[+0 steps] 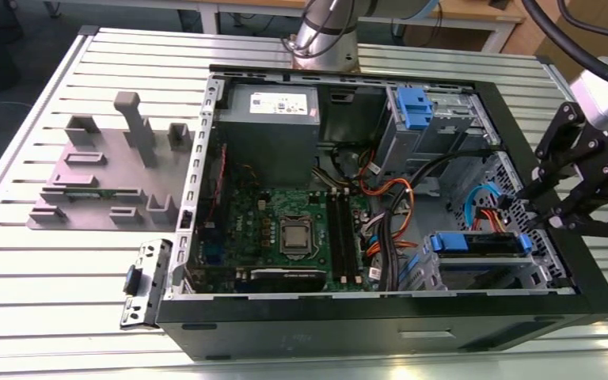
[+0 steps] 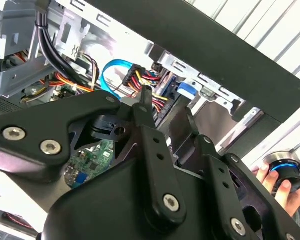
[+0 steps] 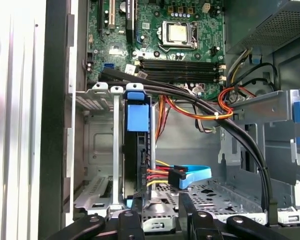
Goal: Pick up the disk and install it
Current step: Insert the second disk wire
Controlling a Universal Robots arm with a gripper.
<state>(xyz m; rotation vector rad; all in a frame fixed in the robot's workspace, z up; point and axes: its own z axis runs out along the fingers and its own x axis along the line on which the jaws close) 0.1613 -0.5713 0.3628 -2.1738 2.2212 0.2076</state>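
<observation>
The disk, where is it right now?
The disk sits in the drive cage at the open computer case's lower corner on the exterior view's right, beside the gripper and orange cables.

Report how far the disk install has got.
Done: the silver-grey hard drive in its blue plastic caddy stands in the drive cage of the open black computer case. In hand: nothing; the black gripper hangs open beside that cage. Left: whether the drive is fully seated cannot be seen.

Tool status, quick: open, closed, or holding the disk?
Tool: open, holding nothing; the disk stands in the drive cage.
Person's hand: holding a round blue-ringed object.
</observation>
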